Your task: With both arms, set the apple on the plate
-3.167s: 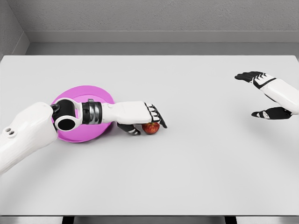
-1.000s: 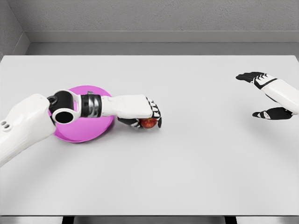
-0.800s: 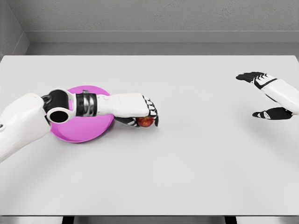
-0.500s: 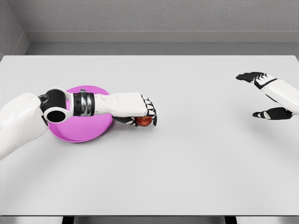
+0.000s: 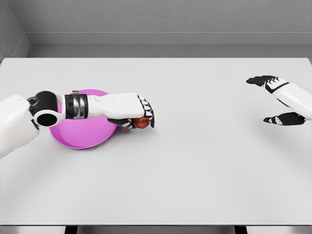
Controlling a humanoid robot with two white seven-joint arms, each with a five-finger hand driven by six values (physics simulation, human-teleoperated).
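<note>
Head view: left hand (image 5: 135, 117) has carried the apple (image 5: 142, 123) leftward since half a second ago — now just right of the pink plate (image 5: 83, 139), not yet over it. Fingers curl around the apple, fingertips on its right, thumb on its left. Right hand (image 5: 278, 100) hangs spread, empty — far right above the table (image 5: 195, 170).

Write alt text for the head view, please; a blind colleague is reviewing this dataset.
The robot's left hand grips a red apple just right of a pink plate on a white table, the apple not yet over the plate. The right hand hovers open near the table's right edge, holding nothing.
</note>
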